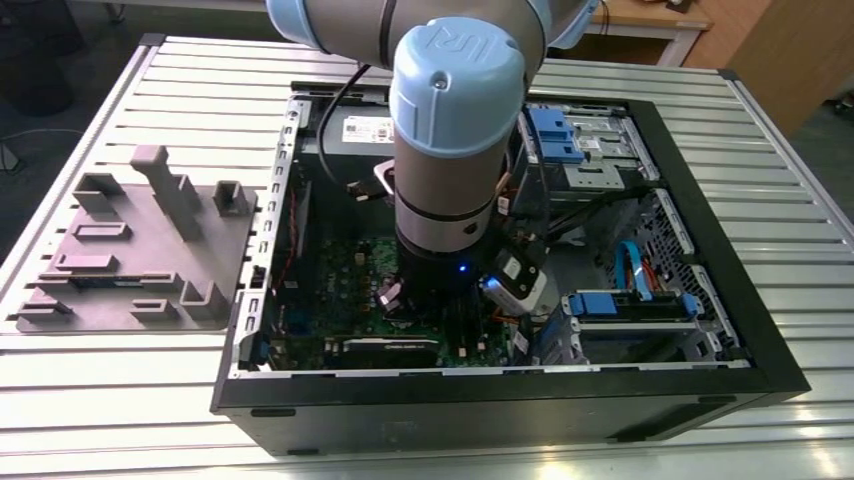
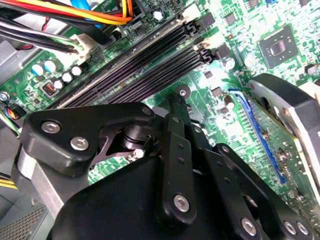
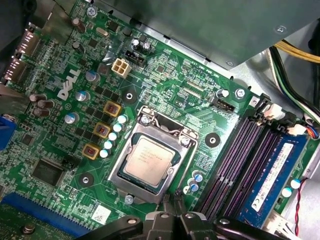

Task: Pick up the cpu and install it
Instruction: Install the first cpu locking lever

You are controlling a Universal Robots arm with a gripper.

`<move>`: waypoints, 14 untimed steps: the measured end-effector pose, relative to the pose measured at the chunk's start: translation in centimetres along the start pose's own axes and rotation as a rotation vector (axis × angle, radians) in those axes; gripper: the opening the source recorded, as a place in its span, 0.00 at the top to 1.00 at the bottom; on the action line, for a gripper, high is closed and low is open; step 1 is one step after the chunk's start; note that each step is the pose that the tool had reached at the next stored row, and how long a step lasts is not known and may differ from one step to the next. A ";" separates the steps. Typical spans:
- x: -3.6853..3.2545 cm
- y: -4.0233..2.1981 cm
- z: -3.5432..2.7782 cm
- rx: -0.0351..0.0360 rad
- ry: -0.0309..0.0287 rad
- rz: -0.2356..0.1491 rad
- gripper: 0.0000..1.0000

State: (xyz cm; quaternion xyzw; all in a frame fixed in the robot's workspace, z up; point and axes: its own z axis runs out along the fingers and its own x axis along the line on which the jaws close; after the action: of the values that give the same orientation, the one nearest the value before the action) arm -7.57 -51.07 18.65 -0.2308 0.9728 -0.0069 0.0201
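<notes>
Already the small square silvery-beige metal-topped cpu (image 3: 150, 161) is sitting inside the metal-framed socket (image 3: 119, 169) on the green motherboard (image 3: 160, 70). The black tool (image 3: 173, 201) is hovering just beside the socket, tips pinched narrow, gripping nothing.

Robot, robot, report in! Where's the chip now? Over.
Hand low over green board, beside socket frame. Cpu flat inside that frame, not in hand. Nothing on top of cpu.

The cpu (image 3: 151, 163) sits in its metal-framed socket (image 3: 167, 129) on the green board (image 3: 165, 70), the hand (image 3: 173, 201) seemingly closed just beside.
</notes>
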 end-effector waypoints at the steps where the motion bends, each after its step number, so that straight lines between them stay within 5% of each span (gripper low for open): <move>1: 0.04 0.02 0.00 0.0002 -0.0008 0.000 0.90; 6: 0.17 0.09 -0.24 0.0000 -0.0028 0.000 0.90; 14: 0.09 0.04 -2.36 0.0007 -0.0020 0.000 0.90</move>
State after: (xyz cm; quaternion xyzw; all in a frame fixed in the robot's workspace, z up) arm -7.77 -51.07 21.01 -0.2307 0.9728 -0.0070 0.0212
